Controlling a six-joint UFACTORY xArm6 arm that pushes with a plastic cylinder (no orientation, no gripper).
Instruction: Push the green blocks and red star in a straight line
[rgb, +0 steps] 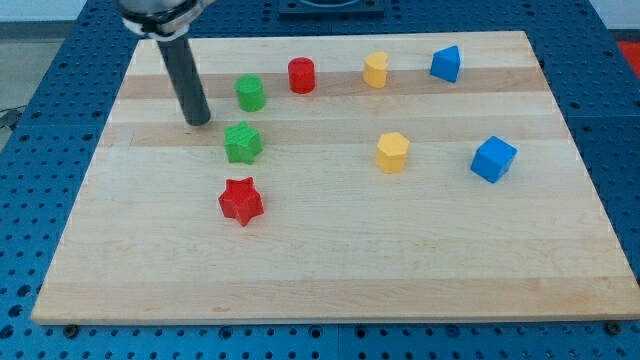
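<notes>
The rod carried no gripper, so there were no jaws to be open, closed or holding anything; its tip (199, 122) stood free on the wooden board (330, 270), touching no block.

Positions, taken from the tip: the green cylinder (250, 93) lay just to the view's right and slightly toward the view's top. The green star (242, 143) lay just to the right and slightly toward the bottom. The red star (241, 201) lay further toward the bottom and a little right, apart from the tip. The three ran in a near-vertical column, the cylinder sitting slightly right of the two stars, by my reading.

Handling, as a judgement: the blocks looked small, rigid and light, likely to slide readily on the smooth wood. The stars' points could make them spin if struck off-centre; a push would best meet a flat notch through the block's middle. The cylinder could roll off the rod's side unless met squarely.

Pose: the rod descended from the view's top left, nearly upright, its mount partly cut by the frame edge.

Not concerned: red cylinder (301, 76), two yellow blocks (376, 70) (393, 153), and two blue blocks (446, 64) (493, 159), all well to the right.
</notes>
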